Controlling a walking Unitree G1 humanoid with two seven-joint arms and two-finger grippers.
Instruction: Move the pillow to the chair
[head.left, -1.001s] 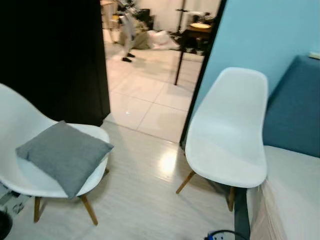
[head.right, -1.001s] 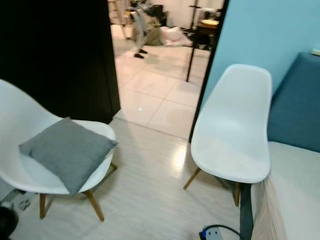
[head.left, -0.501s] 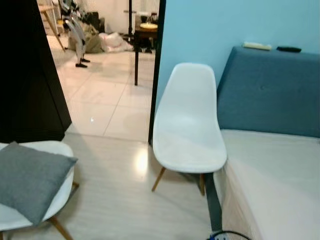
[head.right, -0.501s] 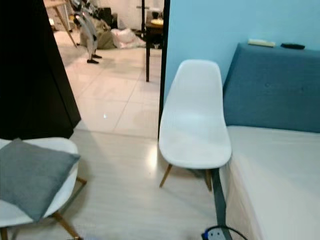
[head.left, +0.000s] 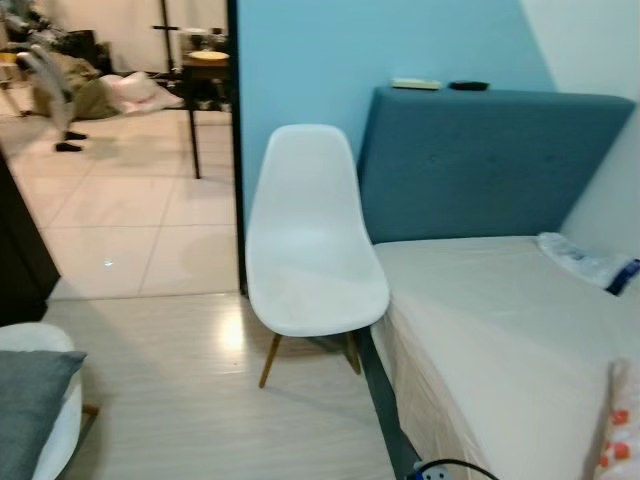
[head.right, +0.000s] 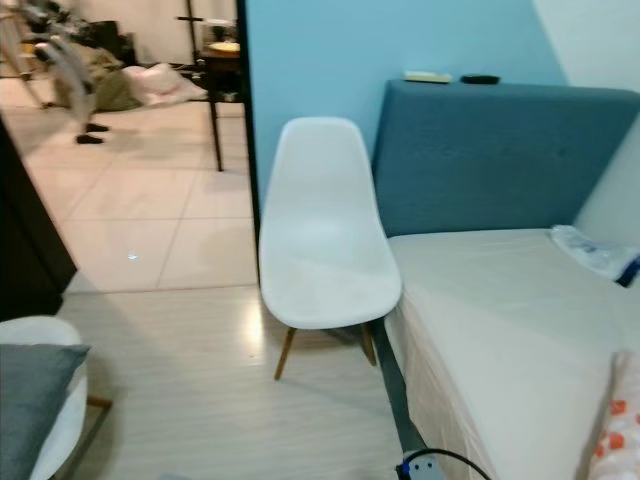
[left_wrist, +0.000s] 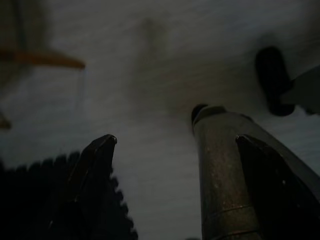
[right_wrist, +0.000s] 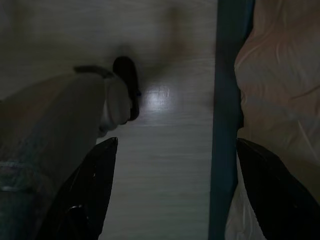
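Black jaws of the left gripper (left_wrist: 175, 145) stand wide apart and hold nothing, hanging over pale wood-look floor (left_wrist: 150, 60) in a dim wrist view, with the robot's own grey leg (left_wrist: 225, 175) beside them. The right gripper (right_wrist: 175, 150) is also spread wide and empty, above the same floor, between the robot's leg (right_wrist: 50, 135) and the teal frame of a bed (right_wrist: 227, 100) (its cream mattress edge lies just past the frame).

From the head camera, an empty white chair (head.left: 310, 250) with wooden legs stands by the doorway, its back against a light blue wall (head.left: 380, 50) and its seat just beside the bed (head.left: 490, 330). The bed has a dark teal headboard (head.left: 480, 170), with two small flat items on its top edge, too small to tell. A crumpled plastic wrapper (head.left: 585, 262) lies on the far side of the mattress.

The grey pillow (head.left: 28, 410) rests on the seat of a second white chair (head.left: 55, 440) at the lower left corner, well apart from the empty chair. Beyond an open doorway lies a tiled floor (head.left: 120, 200) with blurred clutter at the far end.
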